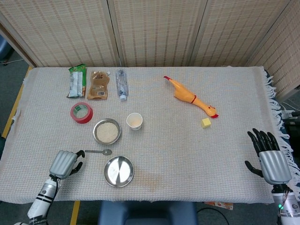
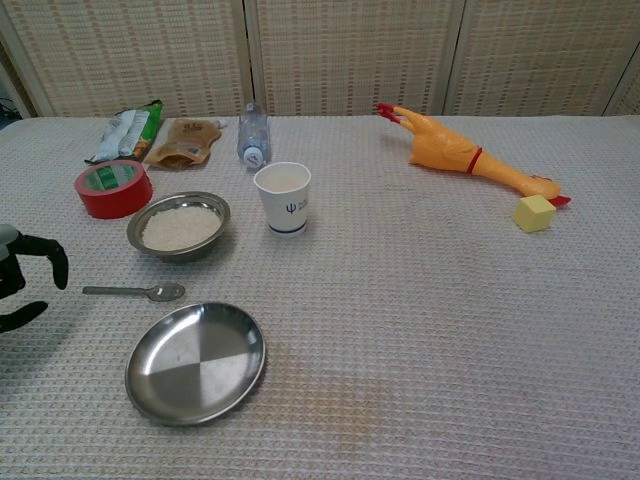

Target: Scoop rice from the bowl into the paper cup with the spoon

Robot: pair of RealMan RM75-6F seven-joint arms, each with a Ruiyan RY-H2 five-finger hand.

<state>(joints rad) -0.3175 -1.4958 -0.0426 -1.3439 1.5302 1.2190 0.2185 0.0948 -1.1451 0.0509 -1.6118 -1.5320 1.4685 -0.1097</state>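
A metal bowl of white rice (image 1: 107, 131) (image 2: 179, 227) sits left of centre, with a white paper cup (image 1: 134, 121) (image 2: 283, 197) just to its right. The metal spoon (image 1: 99, 152) (image 2: 135, 292) lies flat in front of the bowl, handle pointing left. My left hand (image 1: 65, 162) (image 2: 24, 276) hovers just left of the handle's end, fingers curled but apart, holding nothing. My right hand (image 1: 269, 157) stays at the table's right edge, fingers spread and empty; it shows only in the head view.
An empty steel plate (image 1: 118, 171) (image 2: 196, 361) lies near the front edge below the spoon. A red tape roll (image 1: 81, 112), snack packets (image 1: 77, 80), a pouch (image 1: 98, 85) and a bottle (image 1: 122, 84) line the back left. A rubber chicken (image 1: 191, 97) and a yellow cube (image 1: 206, 123) lie to the right.
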